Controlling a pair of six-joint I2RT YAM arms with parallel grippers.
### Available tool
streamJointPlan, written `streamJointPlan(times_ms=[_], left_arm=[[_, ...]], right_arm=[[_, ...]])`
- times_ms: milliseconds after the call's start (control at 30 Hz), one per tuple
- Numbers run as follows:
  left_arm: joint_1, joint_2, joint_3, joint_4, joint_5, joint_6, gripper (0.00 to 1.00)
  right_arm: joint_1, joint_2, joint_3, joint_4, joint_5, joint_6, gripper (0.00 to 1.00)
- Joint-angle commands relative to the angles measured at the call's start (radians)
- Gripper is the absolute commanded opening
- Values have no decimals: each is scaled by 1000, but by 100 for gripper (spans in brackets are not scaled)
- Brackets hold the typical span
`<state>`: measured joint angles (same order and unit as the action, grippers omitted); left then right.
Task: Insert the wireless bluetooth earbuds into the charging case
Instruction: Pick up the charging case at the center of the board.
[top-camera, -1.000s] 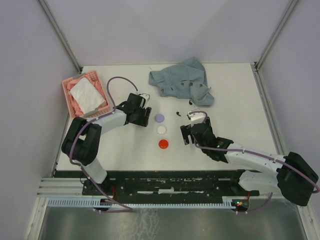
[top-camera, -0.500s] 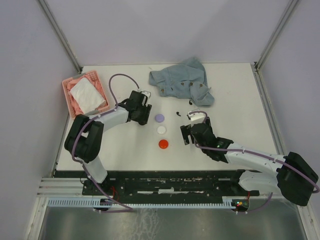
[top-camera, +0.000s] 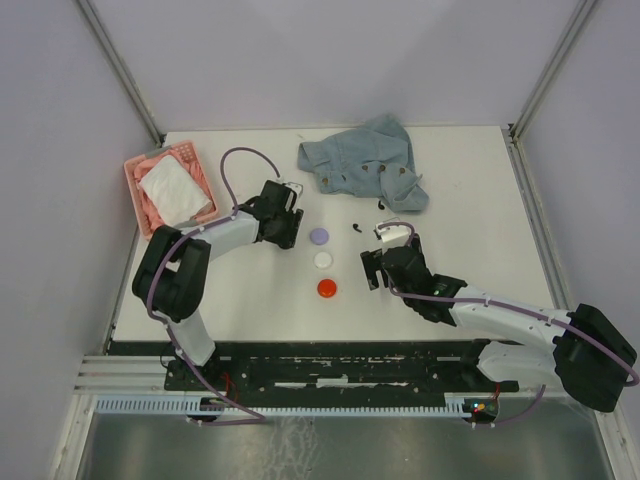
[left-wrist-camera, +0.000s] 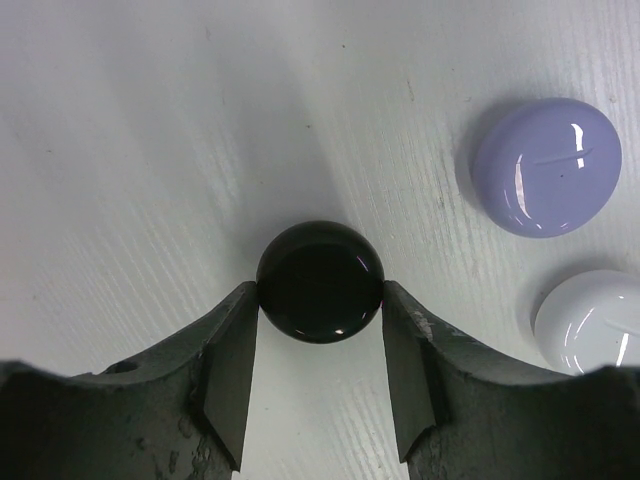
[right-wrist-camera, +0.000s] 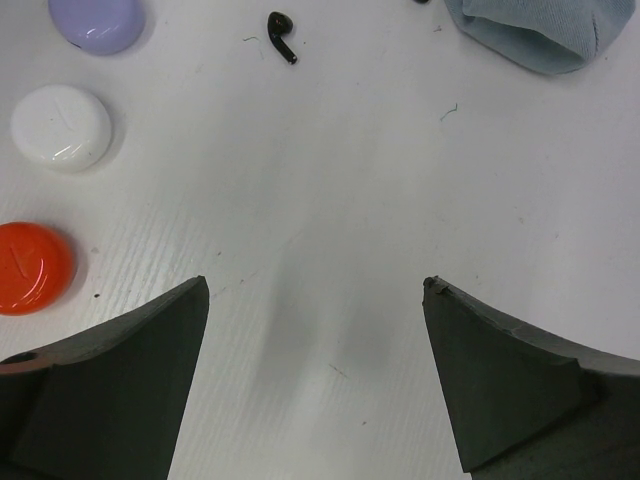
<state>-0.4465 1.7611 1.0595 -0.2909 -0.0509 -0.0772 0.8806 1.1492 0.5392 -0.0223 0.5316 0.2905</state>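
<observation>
Since a second ago my left hand (left-wrist-camera: 320, 300) has crept a little toward 1 o'clock across the white surface (top-camera: 250, 290) and drawn its fingers in. My right hand (right-wrist-camera: 315, 290) has not stirred. The left fingers now touch both flanks of the glossy black round case (left-wrist-camera: 320, 270), pinching it where it lies flat. The right hand hangs wide open over bare surface, holding nothing.

In the left wrist view, the lilac round case (left-wrist-camera: 546, 166) sits at 2 o'clock from the black one and the white round case (left-wrist-camera: 590, 322) at 3 o'clock, both clear of my fingers. Seen from the right hand, the red round case (right-wrist-camera: 30, 266) lies at 9 o'clock. A black stemmed earbud (right-wrist-camera: 281, 36) lies loose at 12 o'clock, short of the crumpled blue denim cloth (right-wrist-camera: 540, 30). Every case I can see is shut.

To finish this grasp well, I judge the pads should stay across the widest part of the dome and low on its sides. A glossy curve like this will likely squirt out if squeezed above its middle. I would tighten slowly and evenly and keep the case level. The lid should face up, since it must open before any earbud goes in.
</observation>
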Motion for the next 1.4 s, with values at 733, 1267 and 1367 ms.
streamJointPlan(times_ms=[733,1267,1367], left_arm=[[-10,37,-16,17,-3,-24,57],[-141,-286,-271,338,-57,-24,49],[-185,-382,-336,420,-66,2,49]], right_arm=[[-2,-44,22,24,-11,-14,96],[-3,-89,150,-123,-219,16,93],[-5,-81,230,-208,-255,36,91]])
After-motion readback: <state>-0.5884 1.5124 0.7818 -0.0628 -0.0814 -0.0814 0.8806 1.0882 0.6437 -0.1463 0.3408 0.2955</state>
